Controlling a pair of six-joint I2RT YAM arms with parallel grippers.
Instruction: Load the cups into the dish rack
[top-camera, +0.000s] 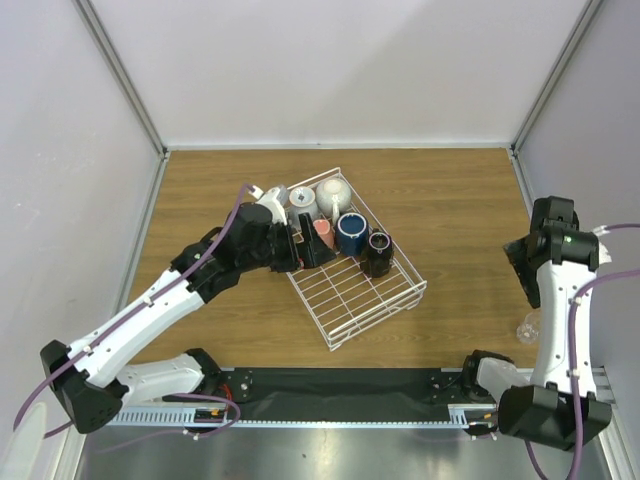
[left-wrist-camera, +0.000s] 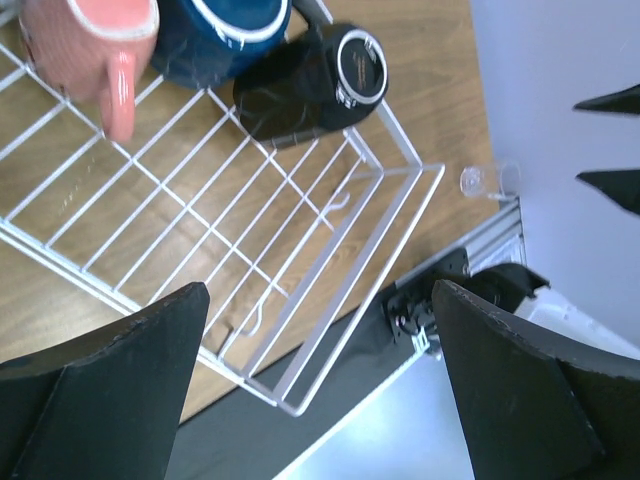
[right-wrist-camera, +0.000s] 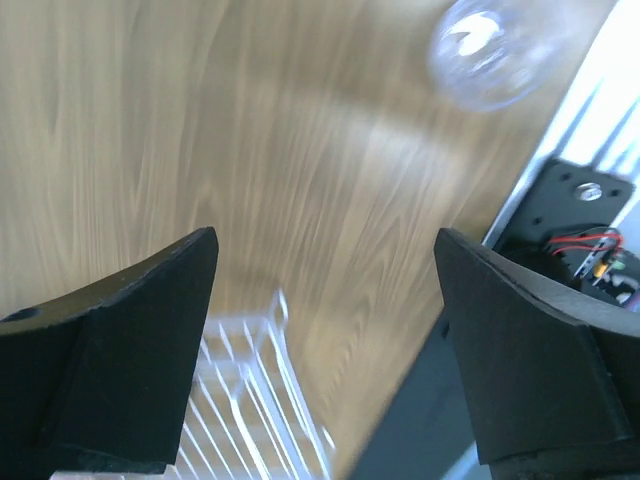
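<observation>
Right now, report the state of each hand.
Left hand: open, holding nothing.
Right hand: open, holding nothing.

Overhead shot is looking bright and even, light coming from above, only soft shadows sitting right under the rack (top-camera: 352, 292). Left wrist view is showing the rack wires crisp, slight glare shining on the black mug (left-wrist-camera: 300, 92) inside it. Right wrist view is smearing: table (right-wrist-camera: 250, 150) grain streaking, rack corner blurring, glass (right-wrist-camera: 487, 50) beyond the rack blowing out white.
</observation>
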